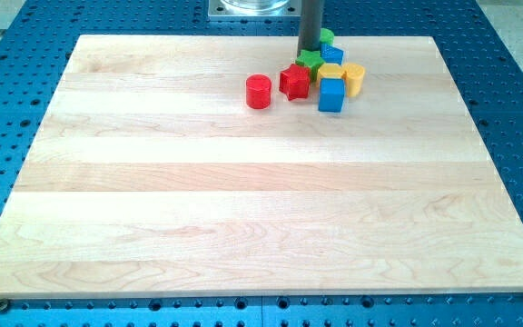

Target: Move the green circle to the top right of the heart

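Note:
My tip stands at the top of the board, in a tight cluster of blocks. The green circle sits just right of the rod, partly hidden by it. The green star lies directly below the tip, touching it or nearly so. A small blue block lies right of the tip. Two yellow blocks sit below it: one is behind the blue cube, the other is to its right. I cannot tell which of them is the heart.
A red star sits left of the yellow blocks, and a red cylinder stands apart further left. The wooden board lies on a blue perforated table; its top edge is just behind the cluster.

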Available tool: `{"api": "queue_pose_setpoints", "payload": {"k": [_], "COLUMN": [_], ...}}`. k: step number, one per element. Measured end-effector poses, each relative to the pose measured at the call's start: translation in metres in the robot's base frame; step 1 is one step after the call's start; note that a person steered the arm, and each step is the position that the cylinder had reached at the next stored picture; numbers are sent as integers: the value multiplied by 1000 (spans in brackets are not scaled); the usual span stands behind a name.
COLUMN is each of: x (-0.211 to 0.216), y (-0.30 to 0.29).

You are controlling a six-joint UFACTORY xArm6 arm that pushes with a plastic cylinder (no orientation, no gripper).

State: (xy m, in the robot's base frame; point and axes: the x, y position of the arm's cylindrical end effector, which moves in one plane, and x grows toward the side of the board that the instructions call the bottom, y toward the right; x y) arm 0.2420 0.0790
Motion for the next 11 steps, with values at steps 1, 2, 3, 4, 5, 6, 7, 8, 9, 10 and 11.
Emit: {"api": "queue_pose_setpoints", "payload": {"k": [1,2,3,4,5,6,7,8,9,10,11], "x": [0,-9,-31,-31,-15,-24,-29,-33,-37,-5,-4], "y": [-28,-43,-17,14,64,105,160,203,226,218,178]}}
